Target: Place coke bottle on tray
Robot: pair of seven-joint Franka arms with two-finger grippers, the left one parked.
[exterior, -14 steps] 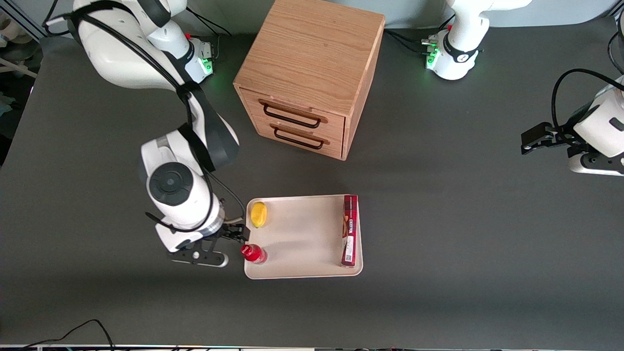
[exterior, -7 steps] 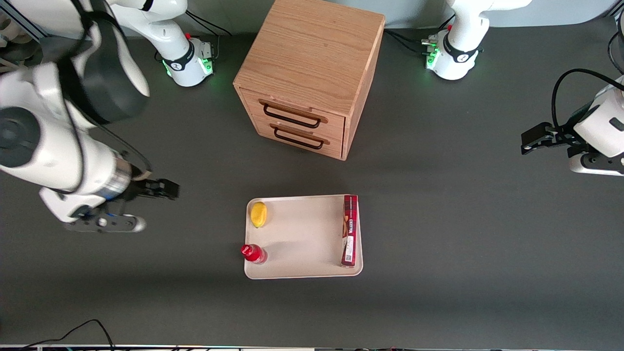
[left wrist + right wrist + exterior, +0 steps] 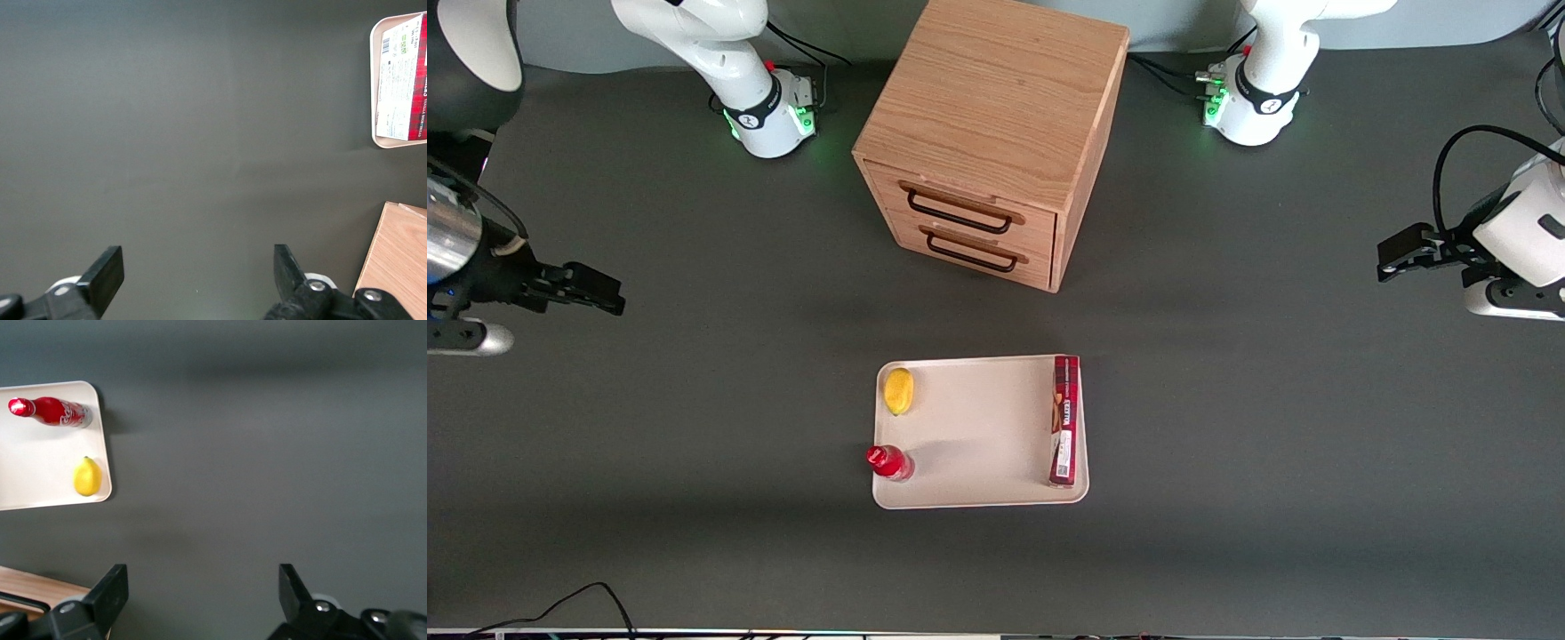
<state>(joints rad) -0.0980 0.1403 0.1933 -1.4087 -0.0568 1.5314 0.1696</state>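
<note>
The coke bottle, small and red with a red cap, stands upright on the cream-white tray, in the tray's corner nearest the front camera on the working arm's side. My gripper is open with nothing between its fingers. It hangs over bare table toward the working arm's end, well away from the tray and the bottle.
A yellow lemon and a long red box also lie on the tray. A wooden drawer cabinet with both drawers closed stands farther from the front camera than the tray.
My gripper has pulled back from beside the bottle, travelling away from the tray toward the working arm's end of the table. The bottle stays standing on the tray.
</note>
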